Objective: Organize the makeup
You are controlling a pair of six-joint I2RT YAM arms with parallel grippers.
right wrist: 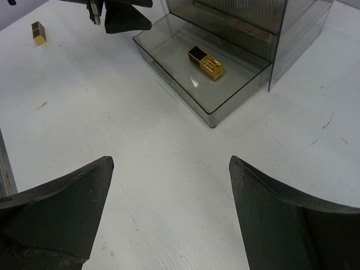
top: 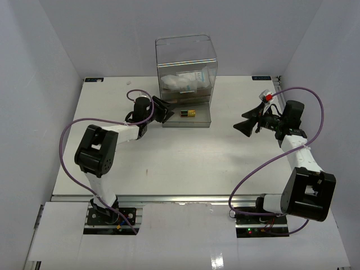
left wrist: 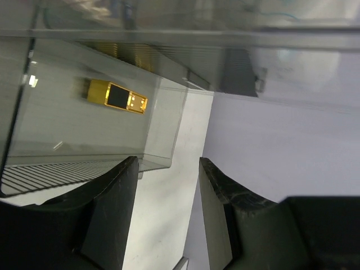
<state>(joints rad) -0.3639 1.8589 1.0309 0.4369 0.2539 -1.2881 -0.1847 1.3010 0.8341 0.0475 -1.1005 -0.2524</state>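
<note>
the compact (top: 188, 113) lay flat in the bottom drawer (top: 201, 122) of the clear box (top: 185, 50), nothing else in that drawer with it. it was a gold oblong with a black window at one end (left wrist: 115, 97), and it touched neither drawer wall (right wrist: 205, 62). any marking on it was too small to read. the drawer stood pulled out toward the near edge of the counter (top: 169, 163). higher in the box, white makeup was heaped together, among it a packet (top: 195, 76) with blue print that could not be read at this size.

the box stood at the middle of the far edge. the left gripper (top: 163, 111) hovered just beside the drawer's left side, fingers parted and empty, apart from the compact (left wrist: 167, 163). the right gripper (top: 247, 121) hung toward the right edge, well apart from the box, its fingers spread wide with nothing between them (right wrist: 170, 161).

in the right wrist view a small gold and black block (right wrist: 38, 32) sat alone on the counter beyond the left gripper, toward the left edge.
</note>
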